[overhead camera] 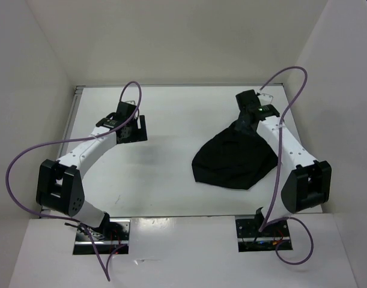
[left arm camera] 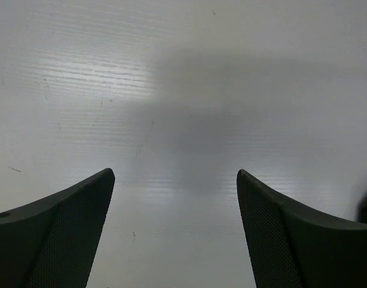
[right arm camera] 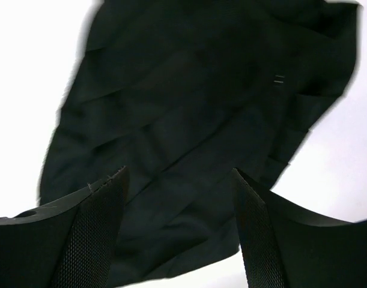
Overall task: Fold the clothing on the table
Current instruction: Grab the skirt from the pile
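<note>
On the table [overhead camera: 171,114], the clothing [overhead camera: 234,159] lies in one rumpled black heap, unfolded. It is narrow at the end away from the arm bases and broad and rounded at the end toward them. Bare white surface shows on every side of it.

The right gripper [overhead camera: 243,125] sits at the narrow end of the clothing, pointing down at it. In the right wrist view its two fingers [right arm camera: 93,222] stand wide apart with nothing clamped between them. The dark fabric fills most of the space beyond them. That fabric shows long pleat-like creases and a small pale mark [right arm camera: 279,78] toward one edge. Whether the fingertips touch the cloth cannot be told.

The left gripper [overhead camera: 137,128] is well apart from the clothing, off to its left, about level with its narrow end. Its jaws are also spread wide and hold nothing. In the left wrist view only the bare white surface lies between and beyond its fingers [left arm camera: 81,222], with a soft grey shadow [left arm camera: 195,150] across it.
</note>
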